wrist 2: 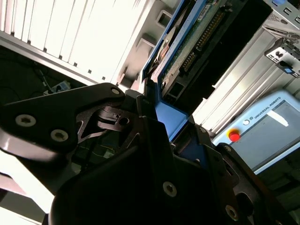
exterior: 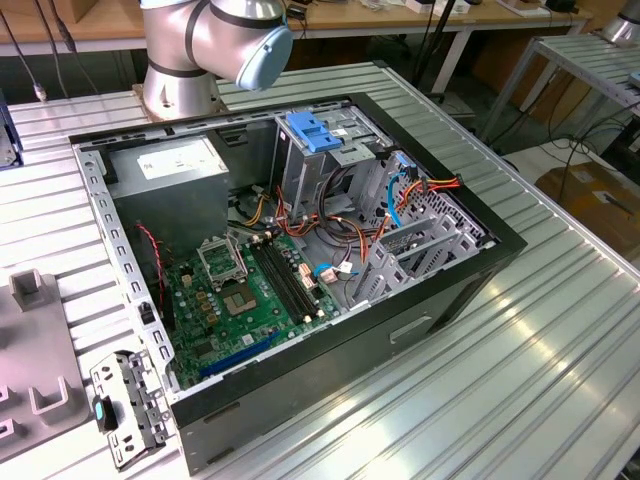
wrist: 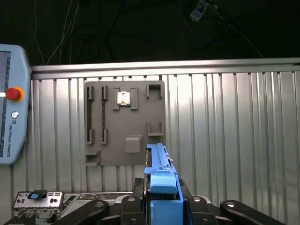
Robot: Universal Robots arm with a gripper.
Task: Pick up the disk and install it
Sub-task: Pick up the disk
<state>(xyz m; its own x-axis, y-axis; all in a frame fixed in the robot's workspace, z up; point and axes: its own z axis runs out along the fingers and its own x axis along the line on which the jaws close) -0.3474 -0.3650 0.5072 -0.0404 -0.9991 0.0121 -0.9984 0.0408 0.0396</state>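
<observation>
In my first wrist view the teach pendant (wrist: 11, 122) sits well off to one side of the gripper (wrist: 161, 206). The grey fixture plate (wrist: 124, 124) lies beyond the fingertips. The disk (wrist: 158, 161) stands edge-on, clamped between them, apparently by its blue rails (wrist: 164, 187).

The open computer case (exterior: 400, 330) lies on the counter (exterior: 560, 380). Inside, the motherboard (exterior: 250, 300) lies nearer the camera than the power supply (exterior: 170, 170); the drive cage (exterior: 320, 150) stands at the exterior view's right of it. A fixture plate (exterior: 25, 350) lies at the case's left. The pincer (wrist: 161, 190) grips the disk (wrist: 157, 159) on edge.
</observation>
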